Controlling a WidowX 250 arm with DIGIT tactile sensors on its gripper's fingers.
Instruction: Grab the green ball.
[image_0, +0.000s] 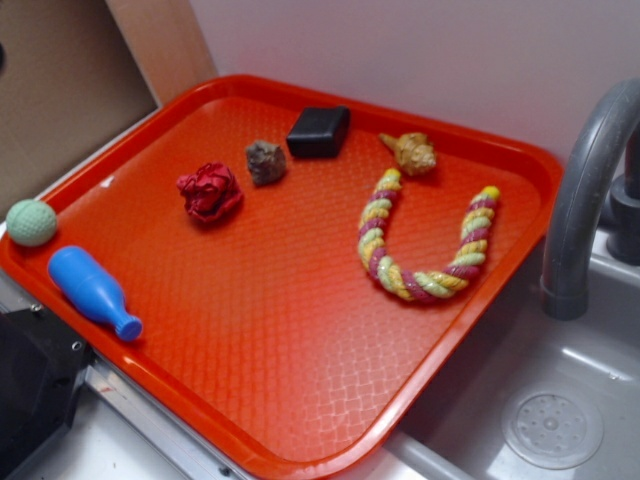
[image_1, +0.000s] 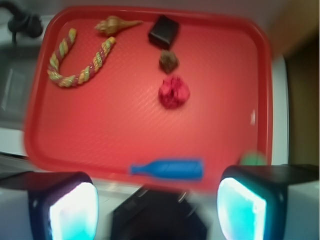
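Observation:
The pale green ball (image_0: 31, 222) rests at the left corner of the red tray (image_0: 300, 370), just beyond the blue bottle-shaped toy (image_0: 93, 290). In the blurred wrist view only a sliver of the green ball (image_1: 252, 159) peeks over the right finger. My gripper (image_1: 157, 205) is open, its two pads wide apart with nothing between them, hanging off the tray's near edge, short of the blue toy (image_1: 167, 169). The gripper does not show in the exterior view.
A red wrinkly paper wad (image_0: 210, 192), a grey-brown rock (image_0: 265, 161), a black block (image_0: 319, 131), a seashell (image_0: 410, 152) and a U-shaped rope toy (image_0: 420, 245) lie on the tray. A grey faucet (image_0: 585, 200) and sink stand to the right. A black base (image_0: 30, 390) sits at the lower left.

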